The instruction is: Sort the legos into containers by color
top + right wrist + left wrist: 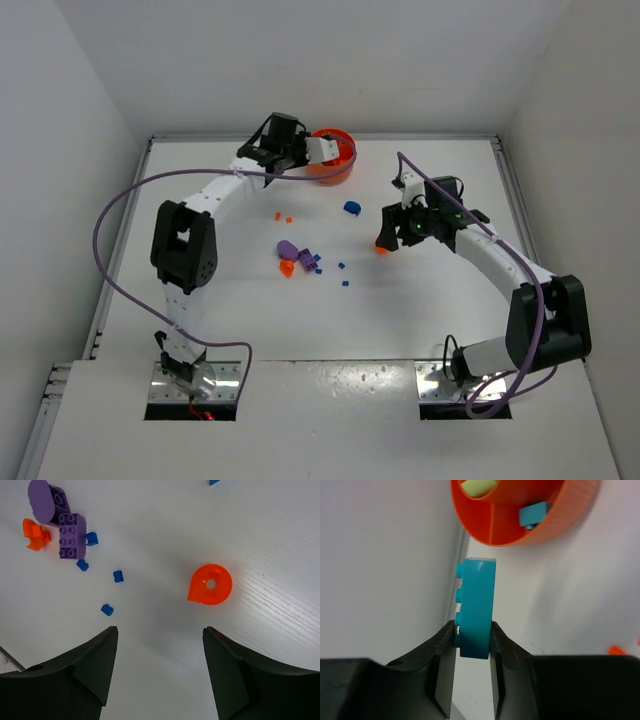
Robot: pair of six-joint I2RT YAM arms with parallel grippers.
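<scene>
The round orange dish [572,515] sits at the far edge of the surface [450,320], about midway along it. Two of its compartments are in use as far as the left wrist view shows: a lime green piece [477,486] lies in one and a cyan piece [535,514] in the next. The rest of the dish is out of frame or hidden, so I cannot tell what else is in it.

A cyan brick [476,605] is on its way there. It stands on end, studs facing left in the wrist view, clamped at its lower end between the left fingers [440,652] just short of the dish wall and not yet over a compartment.

Most of the sorting looks undone. In the middle of the surface lie a purple brick [71,536] touching a purple rounded piece [45,502], an orange piece [34,533] beside them, and several tiny blue squares [118,576] scattered nearby. A larger blue piece [352,208] lies between that group and the dish, and two small orange bits [283,217] lie towards the left.

An orange rounded piece [212,584] with a hole lies apart, towards the right edge. The right fingers [85,665] hang spread wide above the surface near it, gripping nothing.

By my reckoning the job is in its early part: lime green and cyan are begun, while purple, blue and orange wait.
</scene>
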